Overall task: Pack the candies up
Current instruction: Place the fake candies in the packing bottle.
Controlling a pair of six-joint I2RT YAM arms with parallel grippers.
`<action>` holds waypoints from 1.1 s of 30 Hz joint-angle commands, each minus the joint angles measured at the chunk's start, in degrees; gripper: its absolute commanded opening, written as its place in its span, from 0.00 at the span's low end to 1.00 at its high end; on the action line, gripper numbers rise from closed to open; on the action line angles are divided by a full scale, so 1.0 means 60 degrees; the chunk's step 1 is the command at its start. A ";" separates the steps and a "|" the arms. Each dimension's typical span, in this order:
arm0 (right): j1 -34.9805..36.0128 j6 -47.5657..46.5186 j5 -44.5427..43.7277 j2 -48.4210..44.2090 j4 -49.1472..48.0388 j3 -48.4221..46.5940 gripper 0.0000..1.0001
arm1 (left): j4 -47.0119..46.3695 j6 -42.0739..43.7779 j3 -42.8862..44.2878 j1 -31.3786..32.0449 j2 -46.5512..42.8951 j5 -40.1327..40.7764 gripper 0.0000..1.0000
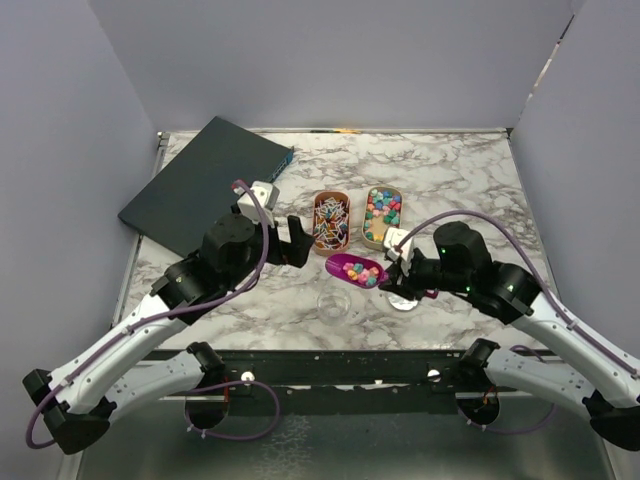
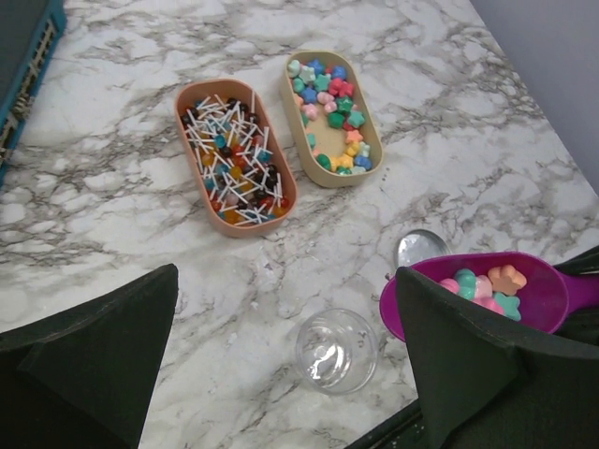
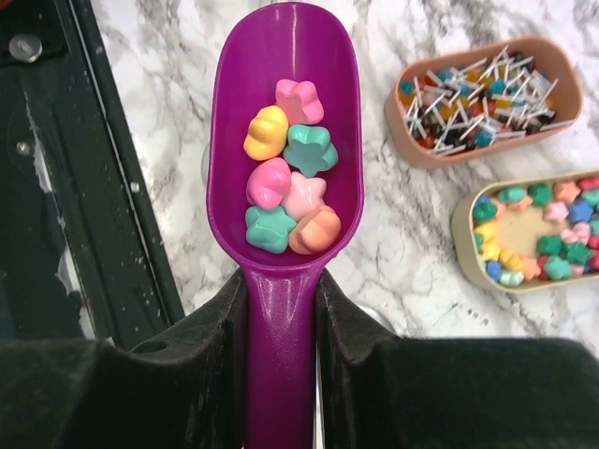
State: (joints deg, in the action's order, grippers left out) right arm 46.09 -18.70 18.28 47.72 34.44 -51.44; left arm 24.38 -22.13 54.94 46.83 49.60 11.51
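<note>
My right gripper (image 3: 281,304) is clenched on the handle of a purple scoop (image 3: 281,47), one finger pressed to each side of it. The scoop's bowl points to 9 o'clock in the overhead view and lies level. My left gripper (image 2: 285,318) is released, its jaws spread wide with nothing between them, over bare marble table (image 2: 112,215).

Taking the scoop as centre in the overhead view, a peach tray (image 2: 182,103) and a beige tray (image 2: 284,94) lie side by side at 12 o'clock, apart from each other. A clear cup (image 2: 335,351) stands at 7 o'clock and a round lid (image 2: 418,248) lies at 4 o'clock, under my right wrist. A dark box (image 1: 205,185) lies at 10 o'clock by the left wall. The black near rail runs along 6 o'clock. There is bare marble at 3 o'clock of the trays and at 9 o'clock of the cup.

Seven candies (image 3: 285,182) sit in the scoop: small stars in pink, yellow, teal and orange. More stars ring the beige tray, and the peach tray holds lollipops (image 2: 234,159) with white sticks.
</note>
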 commanded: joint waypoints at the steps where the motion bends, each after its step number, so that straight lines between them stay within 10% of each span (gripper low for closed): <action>1: 0.0066 -0.0310 -0.0249 0.0235 0.1387 -0.0464 0.01 | 0.0246 0.0521 0.0027 -0.0041 -0.0555 0.1419 0.99; 33: 0.0575 -0.2170 -0.0484 0.3809 0.3708 -0.1902 0.00 | -0.0384 0.1530 -0.1471 -0.0056 -0.1612 0.2844 0.99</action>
State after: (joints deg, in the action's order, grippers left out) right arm 48.40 -30.33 18.20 68.05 53.52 -59.20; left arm 23.14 -13.96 46.57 46.83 40.56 27.94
